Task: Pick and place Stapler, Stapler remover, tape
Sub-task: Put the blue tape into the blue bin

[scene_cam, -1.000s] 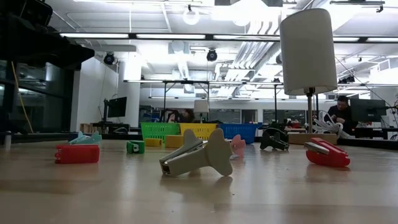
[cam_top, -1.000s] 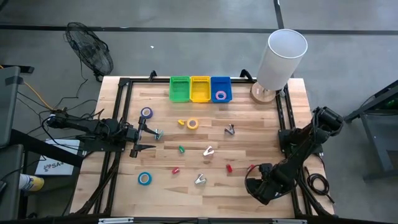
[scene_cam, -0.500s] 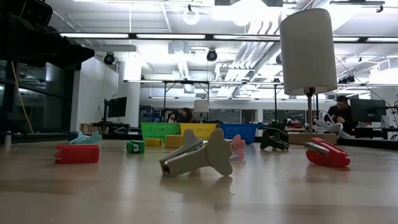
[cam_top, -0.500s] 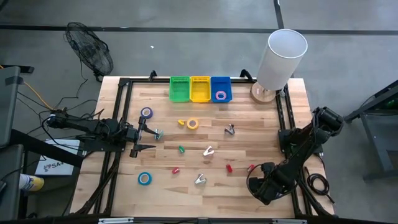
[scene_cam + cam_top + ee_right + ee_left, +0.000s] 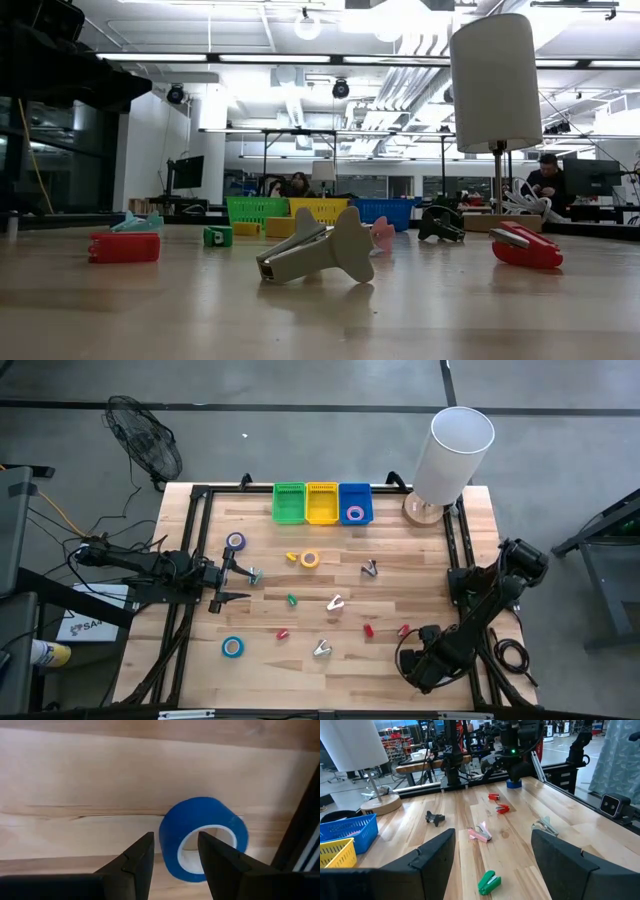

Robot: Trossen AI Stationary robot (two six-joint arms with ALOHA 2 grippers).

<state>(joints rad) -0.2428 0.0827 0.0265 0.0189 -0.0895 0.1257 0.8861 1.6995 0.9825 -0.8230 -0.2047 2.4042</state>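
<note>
A blue tape roll lies flat on the wood near the table's right near corner, under my right gripper. That gripper points down and is open, with one finger outside the roll's wall and the other over its open centre. The left wrist view shows the same roll below the right arm. My left gripper waits open at the table's left, beside a teal staple remover. More tape lies about: purple, blue, yellow. A purple roll sits in the blue bin. My right gripper comes at the blue tape roll's left wall from above, fingers astride it. I cannot tell whether either finger touches the roll.
Green, yellow and blue bins stand at the far edge, next to a white lamp. Small staplers, green and red, and silvery staple removers dot the middle.
My right arm has shifted a little toward the table's near edge, and the red stapler beside its gripper now shows more fully. Nothing on the table has moved.
</note>
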